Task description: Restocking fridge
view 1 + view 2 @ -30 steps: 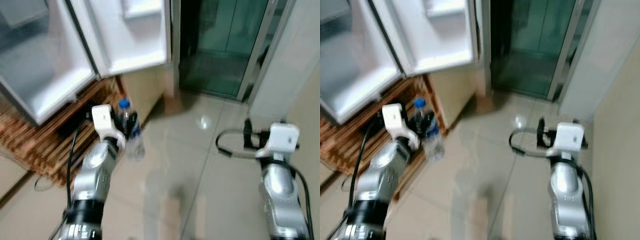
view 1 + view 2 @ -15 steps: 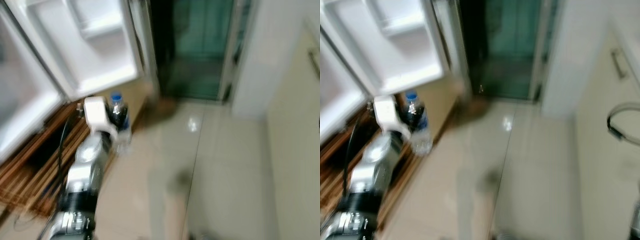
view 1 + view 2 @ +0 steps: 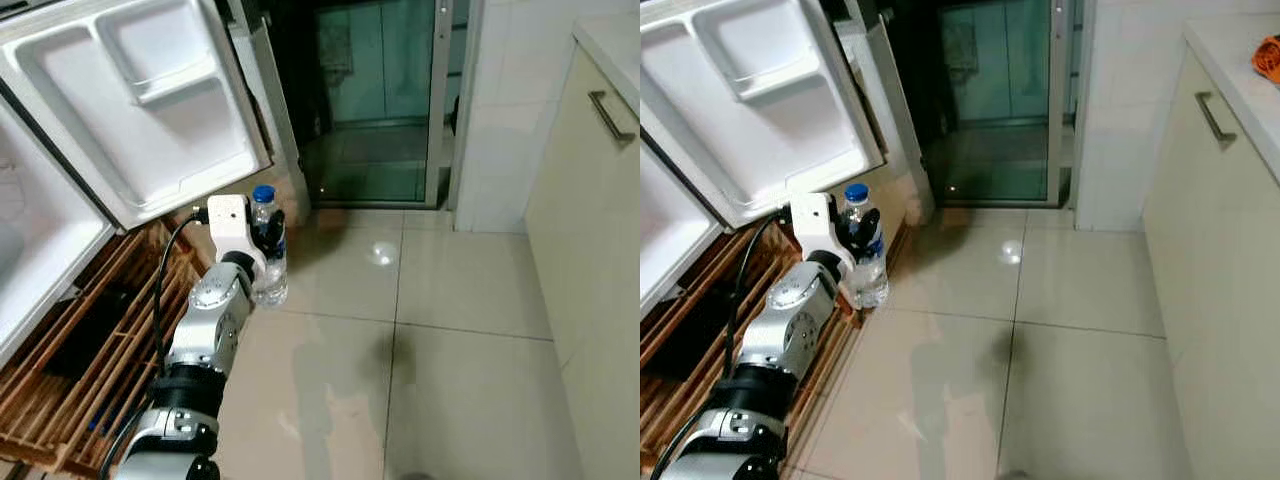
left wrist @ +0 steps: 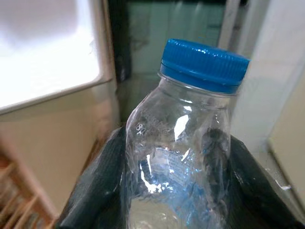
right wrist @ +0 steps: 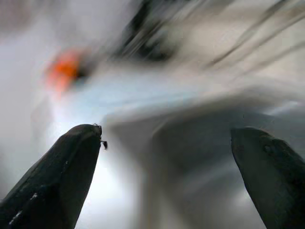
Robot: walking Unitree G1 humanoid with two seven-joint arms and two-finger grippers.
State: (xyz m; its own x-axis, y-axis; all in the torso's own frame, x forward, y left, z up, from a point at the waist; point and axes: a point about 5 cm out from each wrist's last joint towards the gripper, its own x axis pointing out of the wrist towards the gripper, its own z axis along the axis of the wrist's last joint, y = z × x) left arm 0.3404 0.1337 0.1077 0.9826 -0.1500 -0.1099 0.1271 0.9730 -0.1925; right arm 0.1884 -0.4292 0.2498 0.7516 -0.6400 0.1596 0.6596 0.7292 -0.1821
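My right wrist view is motion-blurred — I resolve one orange smear [image 5: 64, 71], unidentifiable. The bottle [image 4: 183, 143] base is cut off in my left wrist view; the fridge door [image 3: 140, 90] top is cropped.

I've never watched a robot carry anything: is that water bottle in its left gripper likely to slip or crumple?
The water bottle is thin clear plastic, so it probably dents under pressure. It looks smooth and glossy, perhaps slippery, though the left gripper clasps both sides. The blue cap is on, so spilling seems unlikely.

Glossy beige tiled floor [image 3: 440, 330] carries a slatted wooden pallet [image 3: 75, 370] at the left, under the open fridge door [image 3: 150, 95]
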